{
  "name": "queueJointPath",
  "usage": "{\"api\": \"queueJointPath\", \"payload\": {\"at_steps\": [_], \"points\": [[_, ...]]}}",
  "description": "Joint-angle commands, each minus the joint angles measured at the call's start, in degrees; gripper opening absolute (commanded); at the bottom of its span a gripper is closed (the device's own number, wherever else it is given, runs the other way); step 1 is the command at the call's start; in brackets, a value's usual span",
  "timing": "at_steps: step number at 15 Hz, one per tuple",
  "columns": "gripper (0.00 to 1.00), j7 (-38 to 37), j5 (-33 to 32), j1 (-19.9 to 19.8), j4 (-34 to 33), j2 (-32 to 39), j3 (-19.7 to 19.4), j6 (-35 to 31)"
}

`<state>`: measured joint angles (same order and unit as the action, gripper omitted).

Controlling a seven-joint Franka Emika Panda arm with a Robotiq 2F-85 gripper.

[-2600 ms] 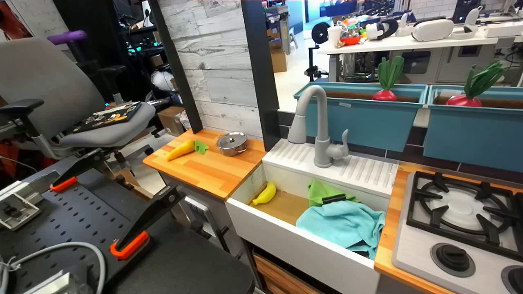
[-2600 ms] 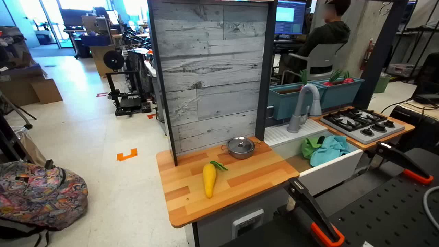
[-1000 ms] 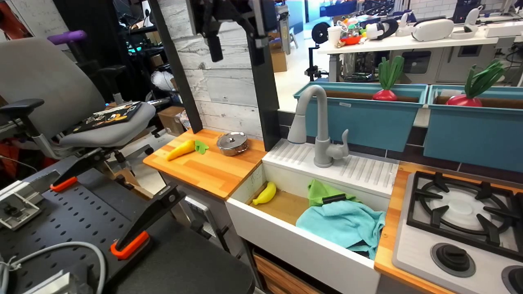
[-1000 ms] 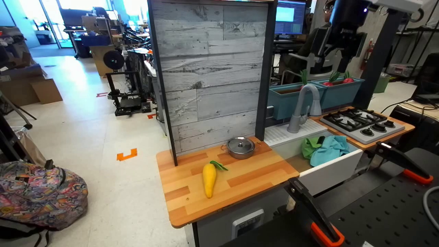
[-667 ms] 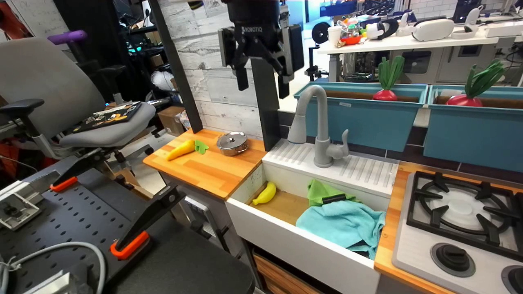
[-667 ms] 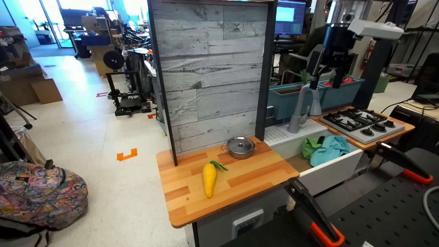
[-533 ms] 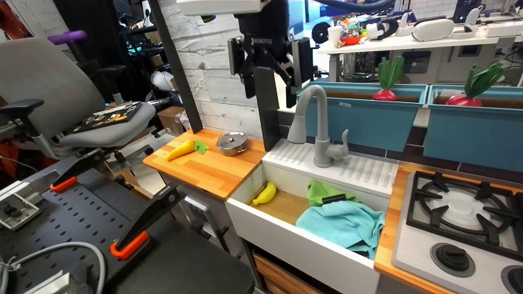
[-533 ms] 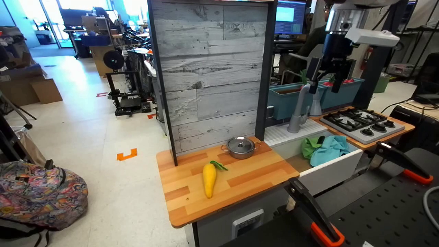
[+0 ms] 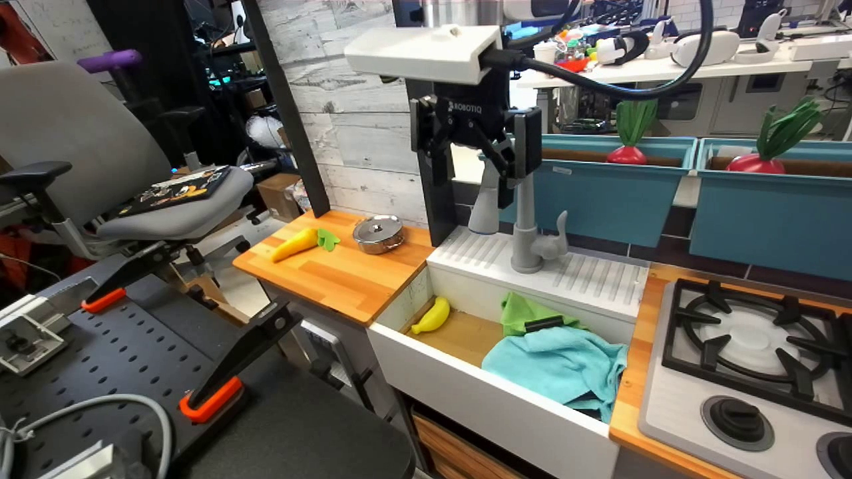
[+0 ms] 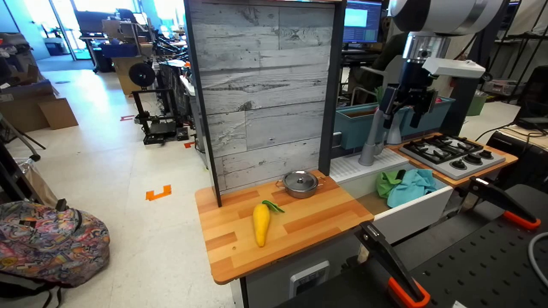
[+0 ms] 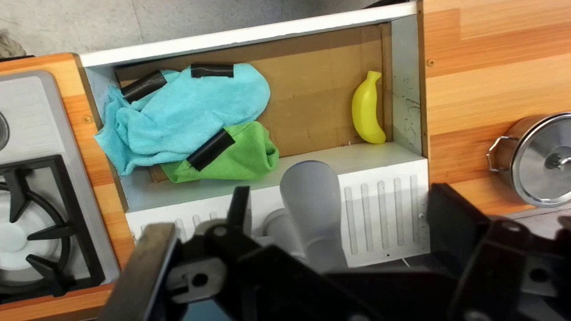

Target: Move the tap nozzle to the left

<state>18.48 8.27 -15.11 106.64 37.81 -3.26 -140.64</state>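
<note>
Claw (image 9: 472, 186) is up at the nozzle (image 9: 484, 211), by the back edge of the bench (image 9: 333, 286), between pot (image 9: 378, 234) (left-edge side) and hob (image 9: 679, 399) (right-edge side), facing from the front edge.

Claw: wide, nothing held. Wrist view has the nozzle between the 2 fingers (image 11: 240, 205), closer to the hob-side finger, gap visible each side. In an exterior view 1 finger (image 9: 507, 191) crosses in front of the nozzle's bend; can't tell depth, so contact there not ruled out.

Step in hand: my read is line-up, before the turn. Nozzle is upright, downturned end roughly toward the front edge, near the back rim of the sink (image 9: 492, 412). Swing left not yet done, I'd say.

Next: drop a bit so the fingers straddle the downturned end, then close lightly, or just push with the hob-side finger. Go toward the left edge; I'm taking left as the pot side. Should swivel on its base (image 9: 526, 261), so sweep an arc; a straight drag may tilt it or slip off. Keep off the lever (image 9: 551, 246), hob side of the base.
</note>
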Motion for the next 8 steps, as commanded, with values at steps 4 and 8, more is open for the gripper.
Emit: {"api": "queueJointPath", "payload": {"at_steps": [4, 8], "points": [[0.49, -0.09, 0.42, -1.51, -4.45, 3.33, 1.84, -0.58], [0.19, 0.33, 0.33, -1.22, -2.55, 2.29, 2.45, -1.81]]}}
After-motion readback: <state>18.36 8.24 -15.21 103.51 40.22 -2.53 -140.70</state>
